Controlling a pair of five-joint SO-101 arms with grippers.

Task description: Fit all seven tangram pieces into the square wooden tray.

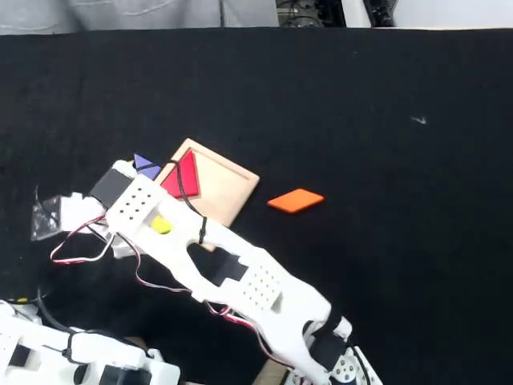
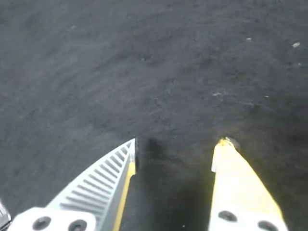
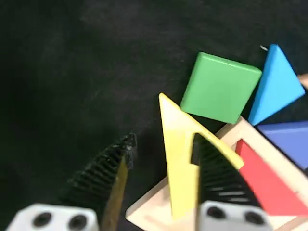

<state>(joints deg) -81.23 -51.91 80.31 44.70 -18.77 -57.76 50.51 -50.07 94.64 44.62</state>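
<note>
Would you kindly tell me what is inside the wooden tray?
A red triangle lies inside the tray; a yellow triangle rests across its rim. The right arm hides part of the floor.

Robotics lab or hobby workspace, wide bench draped in black cloth (image 1: 401,120), white perforated plastic robot arm (image 1: 264,289) reaching from its near edge, loose red and white servo wires (image 1: 76,259), dark tangled cables and equipment (image 1: 321,12) beyond the far edge

The right gripper (image 3: 163,140) holds its black ribbed fingers (image 3: 219,178) apart over a flat yellow triangle (image 3: 179,159) lying across the square wooden tray (image 3: 149,208) rim. A red triangle (image 3: 262,178) sits inside the tray. A green square block (image 3: 219,89) and a light blue triangle (image 3: 275,84) lie beside it on the black surface (image 3: 72,72).
</note>
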